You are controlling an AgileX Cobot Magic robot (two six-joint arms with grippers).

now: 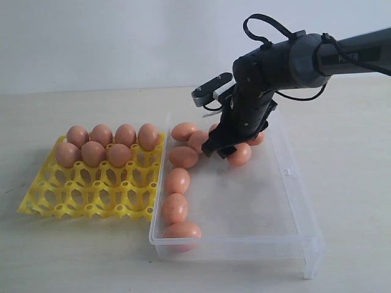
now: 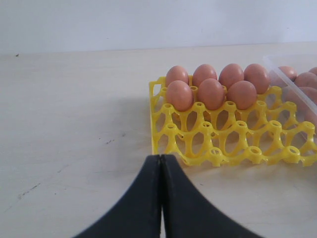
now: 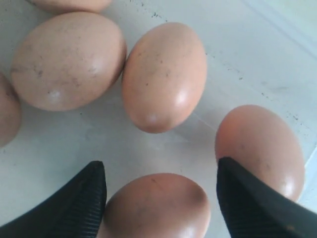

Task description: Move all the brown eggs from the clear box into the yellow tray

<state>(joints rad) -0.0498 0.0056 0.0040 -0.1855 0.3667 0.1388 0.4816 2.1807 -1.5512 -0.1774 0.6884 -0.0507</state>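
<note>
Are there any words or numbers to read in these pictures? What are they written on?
"P..ER": light grey letters on the right arm; the middle letters are too blurred to read.
No writing shows on the brown eggs, the yellow tray or the clear box.

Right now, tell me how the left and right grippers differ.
The left gripper is shut; the right gripper is open. The left hangs over the table near the yellow tray; the right is down in the clear box, straddling a brown egg. Both have black fingers and hold nothing.
</note>
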